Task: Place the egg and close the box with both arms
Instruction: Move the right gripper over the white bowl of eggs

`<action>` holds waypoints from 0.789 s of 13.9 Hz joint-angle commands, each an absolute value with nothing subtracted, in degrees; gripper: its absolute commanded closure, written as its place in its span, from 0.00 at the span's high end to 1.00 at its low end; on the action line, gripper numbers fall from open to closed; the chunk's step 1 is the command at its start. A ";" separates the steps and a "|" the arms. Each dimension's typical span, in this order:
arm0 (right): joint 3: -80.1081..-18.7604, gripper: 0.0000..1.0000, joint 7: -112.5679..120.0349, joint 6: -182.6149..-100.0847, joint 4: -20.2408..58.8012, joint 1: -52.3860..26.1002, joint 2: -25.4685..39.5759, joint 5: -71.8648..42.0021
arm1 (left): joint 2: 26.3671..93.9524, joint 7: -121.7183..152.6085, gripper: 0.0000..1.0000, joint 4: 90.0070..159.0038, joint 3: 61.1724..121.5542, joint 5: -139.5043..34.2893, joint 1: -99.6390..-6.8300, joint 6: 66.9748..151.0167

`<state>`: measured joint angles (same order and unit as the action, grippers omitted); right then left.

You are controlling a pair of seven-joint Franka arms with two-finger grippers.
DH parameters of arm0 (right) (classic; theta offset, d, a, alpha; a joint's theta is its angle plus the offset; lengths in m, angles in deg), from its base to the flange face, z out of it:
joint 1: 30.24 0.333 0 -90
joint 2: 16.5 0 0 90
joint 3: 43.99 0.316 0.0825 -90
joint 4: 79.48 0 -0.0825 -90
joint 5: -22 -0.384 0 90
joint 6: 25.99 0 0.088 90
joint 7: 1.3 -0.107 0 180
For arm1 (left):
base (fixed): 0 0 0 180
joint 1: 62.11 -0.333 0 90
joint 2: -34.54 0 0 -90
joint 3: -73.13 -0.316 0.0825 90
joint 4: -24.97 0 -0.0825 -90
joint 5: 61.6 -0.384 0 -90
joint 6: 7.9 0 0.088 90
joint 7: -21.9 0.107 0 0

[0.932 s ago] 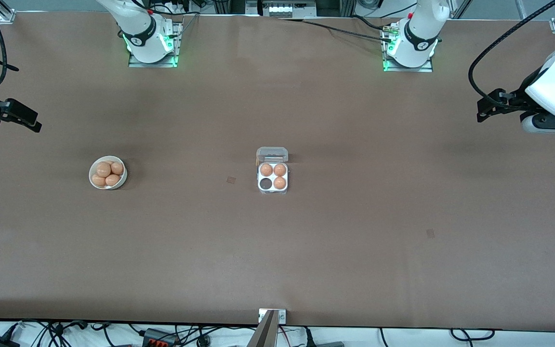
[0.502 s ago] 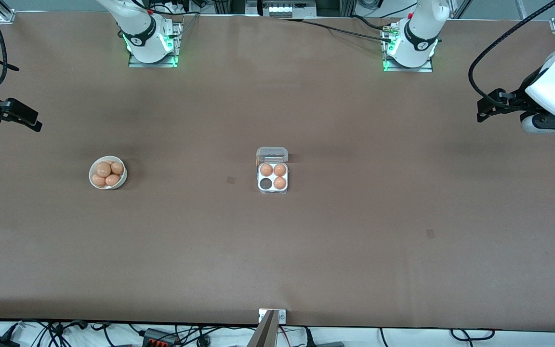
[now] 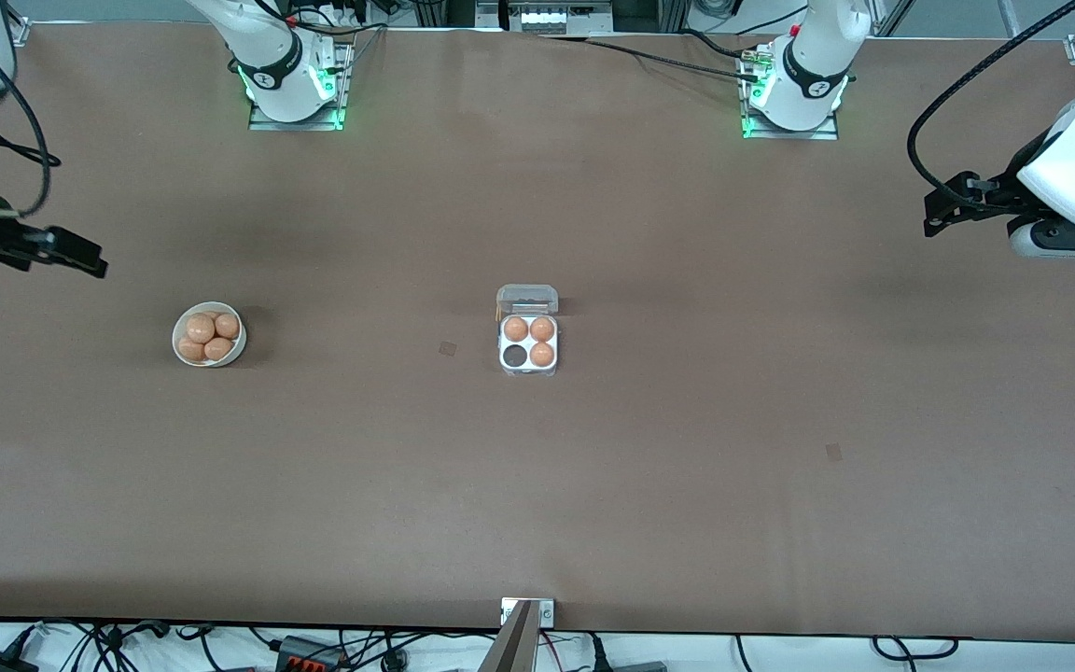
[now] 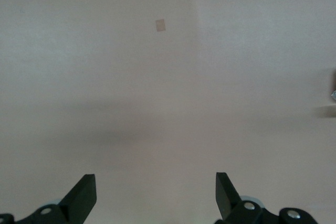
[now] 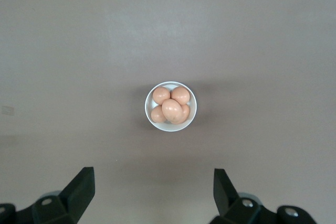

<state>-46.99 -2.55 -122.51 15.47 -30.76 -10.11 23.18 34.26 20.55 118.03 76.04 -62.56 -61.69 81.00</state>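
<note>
The clear egg box (image 3: 528,343) sits at the table's middle with its lid (image 3: 527,299) open. Three brown eggs fill its white tray; one cell (image 3: 515,356) is empty. A white bowl (image 3: 209,334) holding several brown eggs stands toward the right arm's end; it also shows in the right wrist view (image 5: 170,106). My right gripper (image 3: 80,257) is open and empty, up in the air past the bowl at the right arm's end of the table (image 5: 153,188). My left gripper (image 3: 943,201) is open and empty, waiting over bare table at the left arm's end (image 4: 156,192).
Both arm bases (image 3: 295,84) (image 3: 794,93) stand at the table's edge farthest from the front camera. Small tape marks lie on the brown table (image 3: 447,349) (image 3: 833,452). A metal bracket (image 3: 526,611) sits at the table's nearest edge.
My right gripper has moved a little toward the bowl and the table's middle. The left arm, the box and the bowl have not moved.
</note>
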 commanded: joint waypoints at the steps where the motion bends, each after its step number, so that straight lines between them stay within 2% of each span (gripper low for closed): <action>1: -47.15 1.00 -1.91 -122.06 15.53 -31.38 -8.50 22.88 | 34.54 21.72 1.00 116.46 76.20 -62.39 -61.85 79.72; 11: -47.24 1.00 2.11 -124.42 15.71 -31.47 6.16 26.47 | 34.71 21.81 1.00 116.55 75.32 -62.30 -62.81 79.64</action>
